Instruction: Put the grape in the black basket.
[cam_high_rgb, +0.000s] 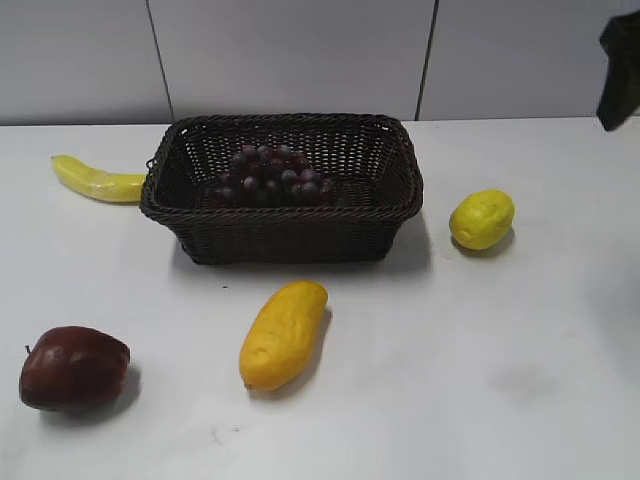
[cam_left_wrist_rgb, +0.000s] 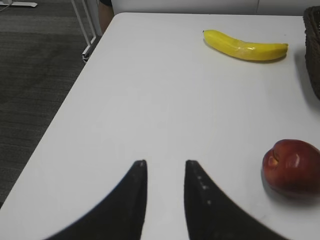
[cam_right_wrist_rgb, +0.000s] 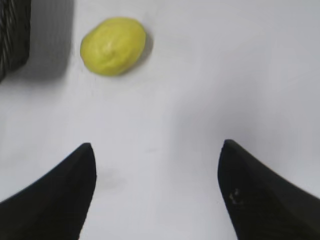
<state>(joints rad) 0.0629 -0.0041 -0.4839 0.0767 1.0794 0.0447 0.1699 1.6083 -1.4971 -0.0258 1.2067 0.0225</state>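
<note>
The grape (cam_high_rgb: 272, 176), a bunch of small dark purple-red grapes, lies inside the black basket (cam_high_rgb: 285, 232), a dark woven wicker basket at the middle back of the white table. The basket's edge also shows in the left wrist view (cam_left_wrist_rgb: 313, 50) and the right wrist view (cam_right_wrist_rgb: 12, 35). My left gripper (cam_left_wrist_rgb: 165, 162) is open and empty above the table's left part, out of the exterior view. My right gripper (cam_right_wrist_rgb: 156, 146) is wide open and empty above the table right of the basket; only a dark part of that arm (cam_high_rgb: 620, 70) shows at the upper right.
A banana (cam_high_rgb: 95, 180) lies left of the basket, also in the left wrist view (cam_left_wrist_rgb: 245, 46). A dark red apple (cam_high_rgb: 72, 368) sits front left (cam_left_wrist_rgb: 292, 166). A yellow mango (cam_high_rgb: 283, 334) lies in front of the basket. A lemon (cam_high_rgb: 481, 219) sits right of it (cam_right_wrist_rgb: 113, 46). The table's left edge (cam_left_wrist_rgb: 60, 125) drops to the floor.
</note>
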